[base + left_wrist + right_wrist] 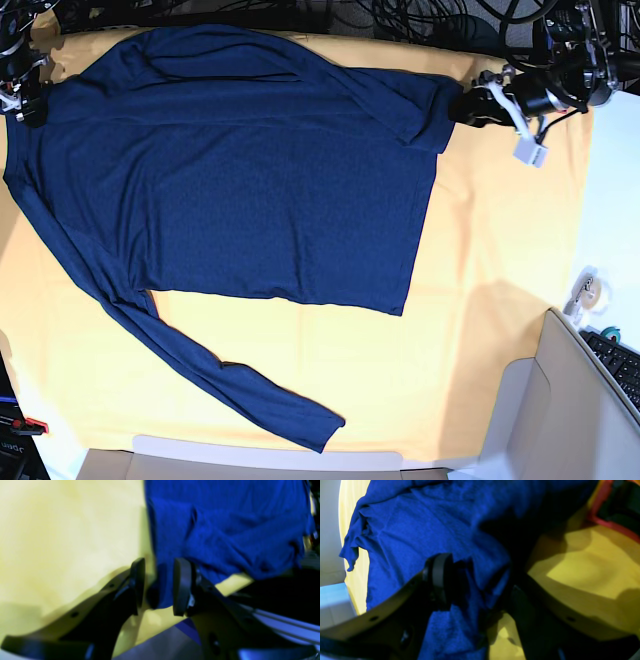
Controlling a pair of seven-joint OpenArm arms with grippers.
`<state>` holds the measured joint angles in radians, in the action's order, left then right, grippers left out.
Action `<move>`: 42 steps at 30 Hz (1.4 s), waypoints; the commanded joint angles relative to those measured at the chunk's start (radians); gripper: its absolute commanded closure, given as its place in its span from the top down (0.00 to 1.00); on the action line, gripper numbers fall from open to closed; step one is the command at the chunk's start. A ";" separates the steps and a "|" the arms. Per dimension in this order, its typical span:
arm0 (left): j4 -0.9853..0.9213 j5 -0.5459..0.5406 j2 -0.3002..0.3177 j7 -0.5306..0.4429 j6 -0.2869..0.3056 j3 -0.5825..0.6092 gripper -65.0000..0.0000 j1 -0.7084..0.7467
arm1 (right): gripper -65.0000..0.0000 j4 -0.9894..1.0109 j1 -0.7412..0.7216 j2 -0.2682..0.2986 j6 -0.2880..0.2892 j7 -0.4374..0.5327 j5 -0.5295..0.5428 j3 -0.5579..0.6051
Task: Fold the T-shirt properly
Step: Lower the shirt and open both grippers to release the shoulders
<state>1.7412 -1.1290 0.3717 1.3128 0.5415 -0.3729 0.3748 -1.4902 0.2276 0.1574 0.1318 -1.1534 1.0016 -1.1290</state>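
While the T-shirt (240, 180) lay spread over the yellow-orange cloth (480, 300), little folding looked done: one sleeve appeared laid across the top of the body, while the other sleeve (230, 385) trailed loose toward the near edge of the table, and the body itself was still flat and unfolded. The sleeve and the body folds seemed left to do.

From the base view both arms sat at the far corners of the shirt, too small to read. The wrist views filled that in. The left end effector (156, 586) stood parted, with a fold of blue fabric lying on the table below its fingers, not pinched. The right end effector (475, 585) also stood spread apart, with cloth bunched between its fingers; whether any was caught I could not tell. The base and right wrist views showed the loose sleeve, but only the base view showed the whole outline.
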 commanded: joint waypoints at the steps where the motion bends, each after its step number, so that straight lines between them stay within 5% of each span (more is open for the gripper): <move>1: 0.052 -0.019 0.019 0.003 0.004 -0.041 0.28 -0.001 | 0.41 -0.011 0.020 0.014 -0.005 -0.012 -0.023 -0.010; 14: 0.159 -0.019 0.014 -0.008 0.004 -0.130 0.28 0.100 | 0.41 -0.108 0.200 0.018 -0.004 -0.013 0.171 -0.030; 34: 0.162 -0.021 -0.007 -0.008 0.005 -0.128 0.28 0.126 | 0.42 -0.158 0.295 0.049 -0.002 -0.015 0.181 -0.026; 42: 0.162 -0.021 -0.009 -0.009 0.005 -0.099 0.28 0.131 | 0.42 -0.284 0.384 -0.068 -0.002 -0.047 0.191 -0.003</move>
<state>1.8862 -1.1332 0.3481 1.3052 0.5434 -0.4702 0.5045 -1.7546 0.6067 0.0669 0.1215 -1.2156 1.1683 -1.1267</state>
